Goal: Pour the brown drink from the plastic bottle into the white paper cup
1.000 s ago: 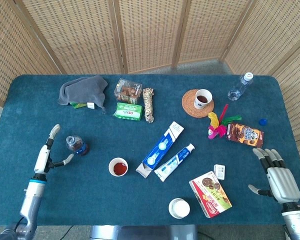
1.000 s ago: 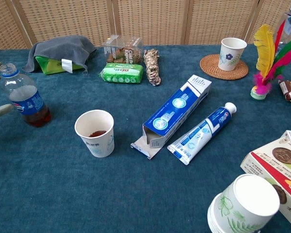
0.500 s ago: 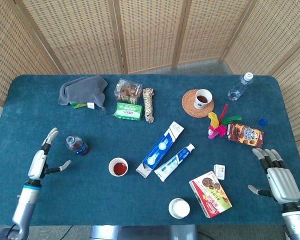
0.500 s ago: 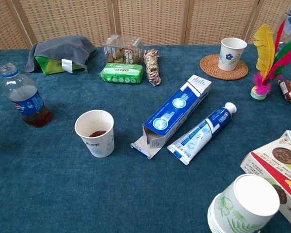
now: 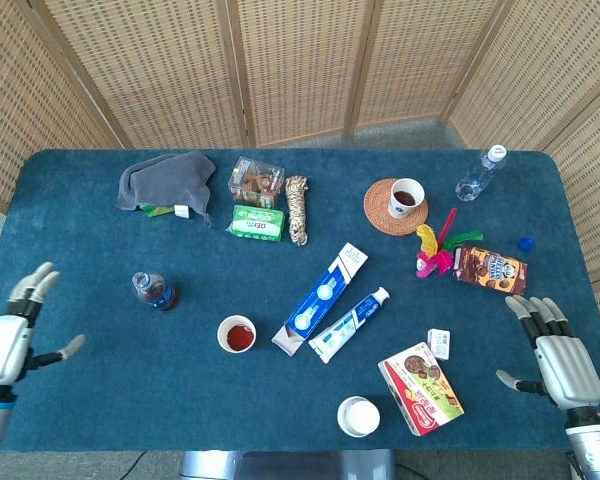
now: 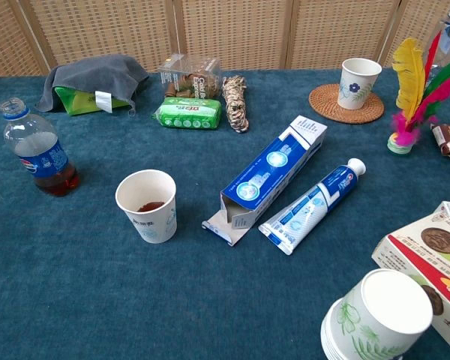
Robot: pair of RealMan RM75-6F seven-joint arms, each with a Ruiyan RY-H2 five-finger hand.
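Two hands showing in the head view, both holding nothing. Left hand point(image 5: 8, 340) hovering at the left edge of the table point(image 5: 100, 400), fingers spread apart, well apart from the bottle point(image 5: 153, 291). Right hand point(image 5: 560, 360) hovering near the front right corner, fingers likewise spread. Bottle standing upright toward the left side, cap off. Paper cup point(image 5: 237, 334) sitting near the bottle, closer to the front edge, showing brown drink inside. Toothpaste box point(image 5: 320, 299) and toothpaste tube point(image 5: 351, 323) lying side by side near the table's middle, to the right of the cup.

Moving to the chest view, showing neither hand. Bottle point(image 6: 39, 156) standing upright near the left edge, holding a shallow layer of brown drink at the bottom. Paper cup point(image 6: 147, 205) standing just beside it, toward the front, carrying a little brown liquid. Toothpaste box point(image 6: 270, 176) lying open-ended beside the cup, with the tube point(image 6: 310, 205) touching or nearly touching its side.
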